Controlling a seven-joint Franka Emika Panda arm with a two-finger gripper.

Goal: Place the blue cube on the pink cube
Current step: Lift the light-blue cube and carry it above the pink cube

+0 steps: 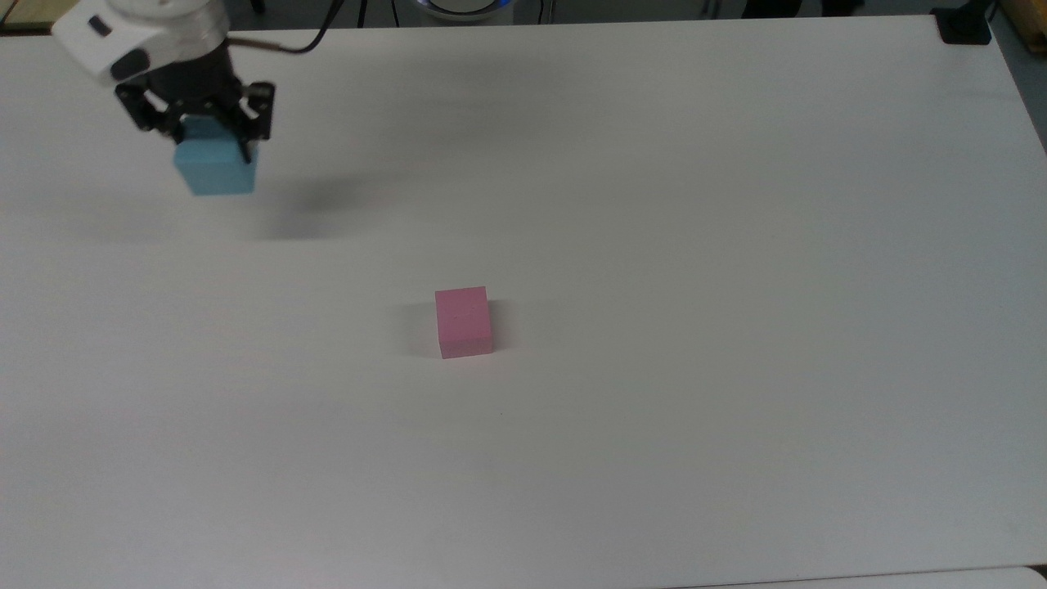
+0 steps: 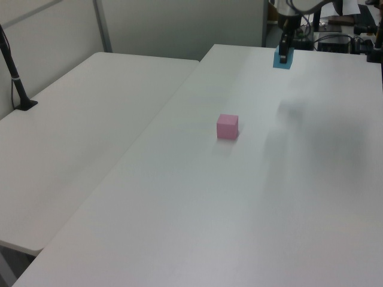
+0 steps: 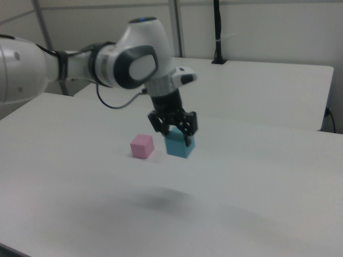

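Note:
My gripper (image 1: pixel 214 151) is shut on the blue cube (image 1: pixel 216 169) and holds it in the air over the table's far left part in the top view; its shadow lies below and to the right. In the left view the blue cube (image 2: pixel 282 59) hangs near the far end, under the gripper (image 2: pixel 282 55). The right view shows the gripper (image 3: pixel 176 136) clamped on the blue cube (image 3: pixel 179 145), well above the tabletop. The pink cube (image 1: pixel 464 321) rests on the table near the middle, also at pink cube (image 2: pixel 227 127) and pink cube (image 3: pixel 142 145), apart from the gripper.
The white table (image 1: pixel 654 245) is wide and bare around the pink cube. A second white table (image 2: pixel 78 119) adjoins it on the left view's left, with a black post (image 2: pixel 15 75) clamped on it. A black clamp (image 1: pixel 965 24) sits at the top view's far right corner.

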